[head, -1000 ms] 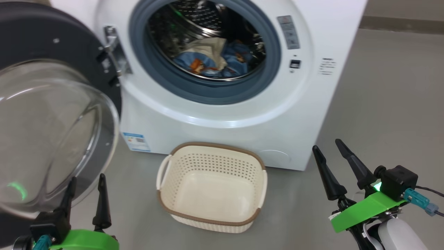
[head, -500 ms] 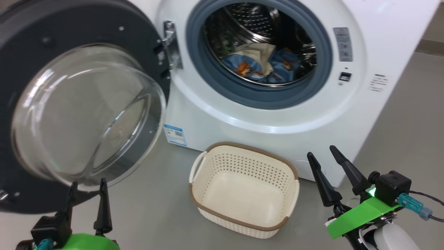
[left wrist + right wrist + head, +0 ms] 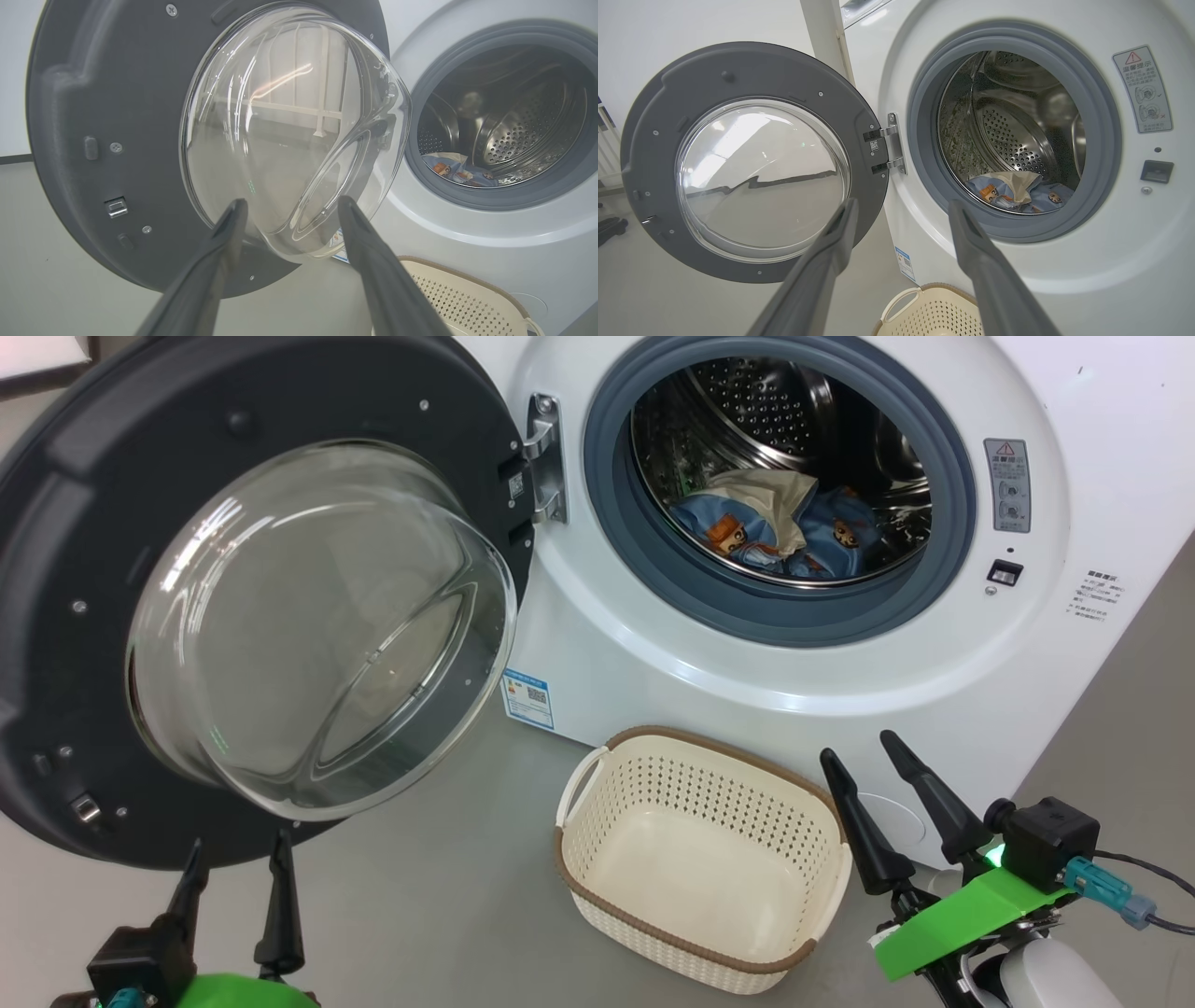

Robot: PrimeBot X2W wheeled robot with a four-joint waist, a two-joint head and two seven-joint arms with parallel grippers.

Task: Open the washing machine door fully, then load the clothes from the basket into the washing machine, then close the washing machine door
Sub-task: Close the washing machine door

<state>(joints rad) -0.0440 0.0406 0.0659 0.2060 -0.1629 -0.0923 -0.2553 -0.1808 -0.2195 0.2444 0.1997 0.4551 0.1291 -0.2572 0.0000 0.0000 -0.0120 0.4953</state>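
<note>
The clothes (image 3: 775, 527) lie in the drum (image 3: 747, 401) of the washing machine (image 3: 709, 681) and the basket (image 3: 709, 784) sits bare on the floor (image 3: 448, 896) before it, so only closing seems left: the left gripper (image 3: 238, 845), spread and empty like the right gripper (image 3: 857, 747), should push the wide-swung washing machine door (image 3: 84, 523) shut.

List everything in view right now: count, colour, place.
washing machine: one, white, straight ahead.
washing machine door: one, black rim, clear glass bowl, swung open at left.
clothes: small heap, light blue and cream, inside the drum.
basket: one, cream with brown rim, empty, on the floor before the machine.
label sticker: one, blue, machine's lower front.
left hand: one, dark fingers, open, lower left.
right hand: one, dark fingers, open, lower right beside the basket.
</note>
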